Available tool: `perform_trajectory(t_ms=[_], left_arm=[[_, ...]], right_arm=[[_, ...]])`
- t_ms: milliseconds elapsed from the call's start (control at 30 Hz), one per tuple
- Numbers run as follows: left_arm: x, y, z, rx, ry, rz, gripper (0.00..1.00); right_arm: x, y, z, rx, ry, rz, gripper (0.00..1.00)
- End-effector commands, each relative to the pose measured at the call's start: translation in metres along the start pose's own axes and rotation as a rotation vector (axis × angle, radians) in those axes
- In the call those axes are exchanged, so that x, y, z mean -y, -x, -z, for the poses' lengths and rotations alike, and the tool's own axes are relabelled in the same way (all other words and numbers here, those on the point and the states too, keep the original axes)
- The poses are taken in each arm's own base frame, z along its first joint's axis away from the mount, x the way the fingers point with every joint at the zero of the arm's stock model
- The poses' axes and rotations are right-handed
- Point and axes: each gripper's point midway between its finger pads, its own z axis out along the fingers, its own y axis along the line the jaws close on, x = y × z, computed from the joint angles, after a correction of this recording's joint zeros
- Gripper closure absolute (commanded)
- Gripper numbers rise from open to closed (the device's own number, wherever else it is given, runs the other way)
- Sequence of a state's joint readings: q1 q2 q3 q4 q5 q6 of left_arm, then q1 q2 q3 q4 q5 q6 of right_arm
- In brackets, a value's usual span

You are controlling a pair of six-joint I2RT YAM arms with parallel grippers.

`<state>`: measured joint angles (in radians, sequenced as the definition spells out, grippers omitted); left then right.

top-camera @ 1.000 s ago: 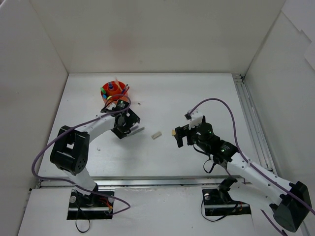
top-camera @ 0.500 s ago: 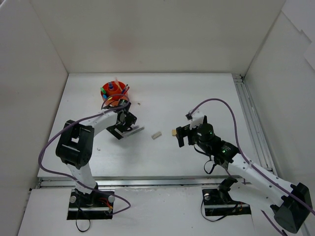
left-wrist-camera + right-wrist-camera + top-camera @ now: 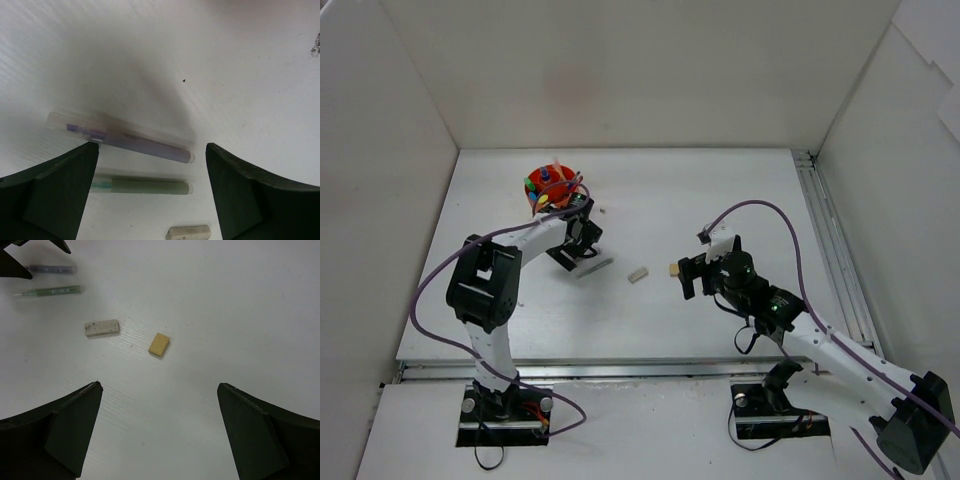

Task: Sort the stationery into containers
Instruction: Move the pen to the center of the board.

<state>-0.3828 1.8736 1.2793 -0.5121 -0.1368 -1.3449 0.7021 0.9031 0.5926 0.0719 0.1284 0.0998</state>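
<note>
Two thin pens lie side by side on the white table, a purple one [image 3: 135, 145] and a green one [image 3: 145, 187]. My left gripper [image 3: 151, 150] hangs open just above them, one finger on each side of the purple pen's end, holding nothing. A whitish eraser [image 3: 102, 327] and a beige eraser [image 3: 159, 344] lie ahead of my right gripper [image 3: 160, 385], which is wide open and empty. In the top view the orange organizer [image 3: 553, 188] stands behind the left gripper [image 3: 582, 255], with several coloured items standing in it.
White walls close in the table [image 3: 720, 200] at the back and on both sides. A metal rail [image 3: 825, 240] runs along the right edge. A small dark speck [image 3: 602, 211] lies near the organizer. The right gripper [image 3: 680, 278] sits just right of the beige eraser [image 3: 674, 269].
My left arm has swung its elbow right and brought the gripper down over the two pens, its jaws a little narrower. The right arm has barely moved.
</note>
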Motion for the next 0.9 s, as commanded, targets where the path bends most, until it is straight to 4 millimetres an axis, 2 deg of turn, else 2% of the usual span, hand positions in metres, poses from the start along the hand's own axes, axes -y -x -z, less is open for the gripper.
perform_trajectory(t_ms=[0, 67, 100, 133, 200, 367, 500, 533, 600, 633, 767, 867], left_arm=[[0.025, 0.013, 0.007, 0.062, -0.048, -0.003, 0.2], [0.035, 0.009, 0.011, 0.073, -0.053, -0.042, 0.23], [0.023, 0.006, 0.006, 0.062, 0.01, -0.059, 0.24], [0.03, 0.008, 0.012, 0.074, 0.011, -0.054, 0.24], [0.017, 0.001, 0.008, 0.059, 0.086, -0.063, 0.25], [0.001, -0.006, -0.003, 0.03, 0.158, 0.045, 0.27], [-0.003, 0.012, -0.007, 0.01, 0.183, 0.133, 0.27], [-0.004, 0.022, -0.01, 0.01, 0.171, 0.158, 0.27], [0.012, 0.032, -0.009, 0.006, 0.08, 0.184, 0.27], [0.011, 0.034, -0.011, 0.006, 0.066, 0.187, 0.26], [0.028, 0.045, 0.0, 0.033, -0.009, 0.187, 0.22], [0.037, 0.048, 0.0, 0.042, -0.039, 0.187, 0.19]], right_arm=[[0.004, 0.027, 0.003, 0.079, -0.03, -0.003, 0.02], [0.005, 0.027, 0.003, 0.077, -0.035, -0.002, 0.02], [0.005, 0.028, 0.003, 0.079, -0.038, 0.0, 0.02], [0.005, 0.027, 0.004, 0.076, -0.038, 0.001, 0.02], [0.006, 0.027, 0.004, 0.075, -0.041, 0.002, 0.02], [0.007, 0.027, 0.005, 0.073, -0.046, 0.005, 0.02], [0.008, 0.026, 0.007, 0.071, -0.051, 0.006, 0.02], [0.009, 0.026, 0.007, 0.068, -0.055, 0.009, 0.02], [0.011, 0.026, 0.008, 0.071, -0.064, 0.012, 0.02], [0.011, 0.026, 0.008, 0.072, -0.065, 0.014, 0.02], [0.012, 0.028, 0.006, 0.067, -0.071, 0.032, 0.02], [0.01, 0.03, 0.004, 0.064, -0.067, 0.039, 0.02]])
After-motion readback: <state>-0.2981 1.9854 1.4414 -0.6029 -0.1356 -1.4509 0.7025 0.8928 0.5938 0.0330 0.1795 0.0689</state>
